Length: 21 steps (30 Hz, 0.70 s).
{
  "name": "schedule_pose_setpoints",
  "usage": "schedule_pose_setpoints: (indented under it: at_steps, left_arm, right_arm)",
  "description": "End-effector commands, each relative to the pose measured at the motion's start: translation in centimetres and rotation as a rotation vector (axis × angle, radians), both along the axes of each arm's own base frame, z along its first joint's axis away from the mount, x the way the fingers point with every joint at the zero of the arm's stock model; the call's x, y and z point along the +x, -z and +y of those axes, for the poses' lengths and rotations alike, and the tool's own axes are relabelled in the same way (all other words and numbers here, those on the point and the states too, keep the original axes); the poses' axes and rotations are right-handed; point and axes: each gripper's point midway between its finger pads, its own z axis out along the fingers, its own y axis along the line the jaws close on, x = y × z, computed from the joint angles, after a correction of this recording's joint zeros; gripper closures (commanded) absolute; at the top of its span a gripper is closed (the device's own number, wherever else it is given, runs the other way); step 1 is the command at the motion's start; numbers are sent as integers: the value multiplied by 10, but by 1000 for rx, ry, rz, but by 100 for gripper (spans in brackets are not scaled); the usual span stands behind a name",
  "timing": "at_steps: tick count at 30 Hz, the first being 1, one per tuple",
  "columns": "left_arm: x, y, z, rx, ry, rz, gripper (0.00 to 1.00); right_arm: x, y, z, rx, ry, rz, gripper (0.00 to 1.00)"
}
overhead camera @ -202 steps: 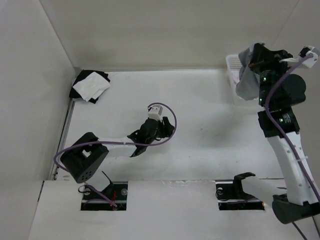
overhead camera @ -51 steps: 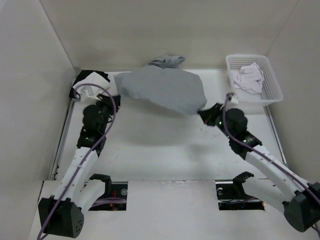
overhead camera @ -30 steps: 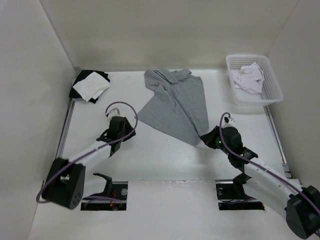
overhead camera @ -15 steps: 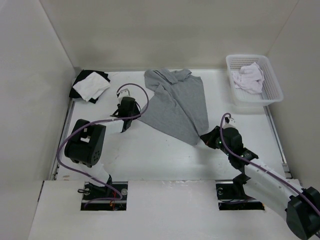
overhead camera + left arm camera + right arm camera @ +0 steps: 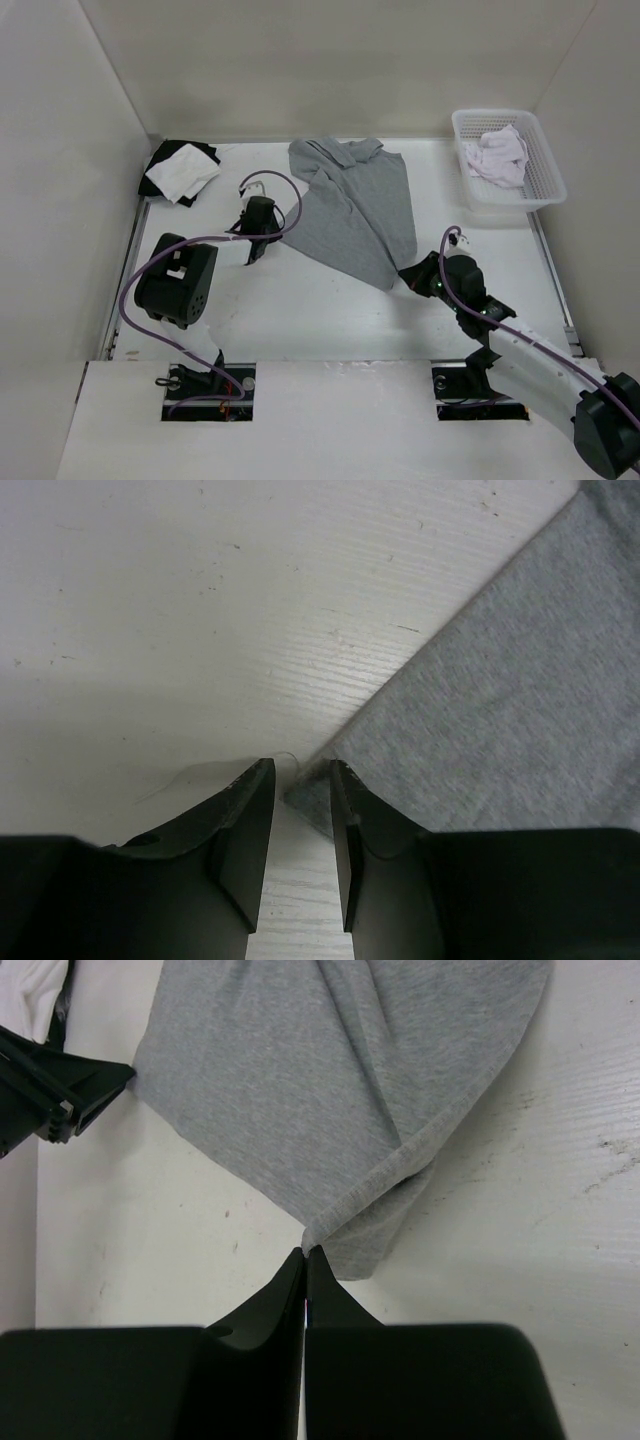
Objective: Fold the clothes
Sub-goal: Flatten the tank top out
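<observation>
1. The left hand (image 5: 300, 772) stands part-open astride the left corner of the grey top (image 5: 360, 205); it should close only once fabric sits deep between the fingers.
2. The grey top lies rumpled on the desk (image 5: 300, 300).
3. The right hand (image 5: 305, 1252) pinches the near hem shut; both corners should be pulled evenly.

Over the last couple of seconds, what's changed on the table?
The grey sleeveless top, held stretched in the air by both arms, was laid on the table. The left gripper let go, drew back, then returned to its left corner. The right gripper stayed shut on the near corner. Basket and black-and-white cloth pile unmoved.
</observation>
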Motion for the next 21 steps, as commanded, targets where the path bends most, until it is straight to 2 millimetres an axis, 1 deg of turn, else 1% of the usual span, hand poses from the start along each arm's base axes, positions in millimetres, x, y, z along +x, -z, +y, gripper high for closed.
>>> schedule_pose_setpoints:
  at_steps: [1,3,4,7,9,10,11,13,15,16,18,20,21]
  left_arm:
    - [6,-5,-6,-3,18,-20,73]
    - [4,-1,-6,-3,15,-10,74]
    - [4,1,-7,-3,16,-5,78]
    - [3,1,-3,-20,-5,4,91]
    - [1,-9,-3,-67,-17,-10,99]
    - [0,-18,-1,-93,-32,-28,100]
    - [-3,-30,0,-127,-46,-56,100]
    - [-10,-65,2,-184,-62,-139,100]
    - [-24,-120,6,-248,-70,-263,100]
    - [-35,-152,9,-277,-71,-336,100]
    - [-60,-209,20,-309,-85,-462,100]
    - [-86,-257,33,-325,-104,-562,100]
    - [-99,-277,38,-332,-110,-602,100]
  right_arm:
    - [6,-11,5,28,0,-54,100]
    - [6,-13,5,34,0,-57,100]
    - [6,-14,6,37,-2,-61,100]
    - [8,-19,7,41,-5,-73,100]
    - [9,-23,6,44,-1,-84,100]
    - [10,-25,5,44,3,-89,100]
    - [11,-29,4,45,7,-99,100]
    - [12,-44,2,49,11,-132,100]
    - [13,-68,-2,48,20,-181,100]
    - [13,-83,-6,41,33,-211,100]
    - [11,-117,-17,8,60,-272,100]
    - [5,-160,-29,-16,99,-352,100]
    - [1,-181,-34,-21,113,-389,100]
